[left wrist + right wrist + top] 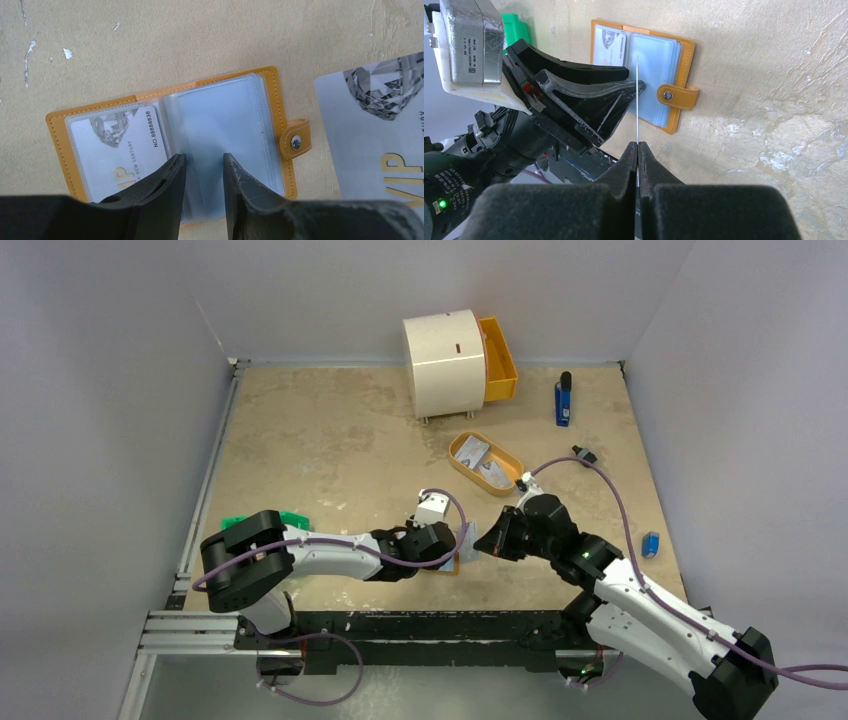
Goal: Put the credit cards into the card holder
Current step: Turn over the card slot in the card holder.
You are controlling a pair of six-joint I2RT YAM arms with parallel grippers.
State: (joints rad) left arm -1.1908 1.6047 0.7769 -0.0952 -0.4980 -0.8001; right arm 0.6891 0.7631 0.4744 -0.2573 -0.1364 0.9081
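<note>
The tan card holder (57, 125) lies open on the table, snap strap to the right. One pale credit card (115, 145) sits in its left pocket; the clear sleeves (225, 115) on the right look empty. My left gripper (202, 157) is open, its tips over the sleeves near the spine. My right gripper (637, 144) is shut on the second credit card (375, 135), held just right of the holder. In the right wrist view the card is an edge-on white line (637, 95) pointing at the holder (688, 50). In the top view both grippers meet near the front edge, left (440, 542), right (492, 538).
An orange tray (508, 483) with pale cards in it lies behind the grippers. A white round drawer unit (445, 362) with an orange drawer (500, 360) stands at the back. A blue tool (563, 400), a small blue object (651, 544) and a green object (290, 517) lie around.
</note>
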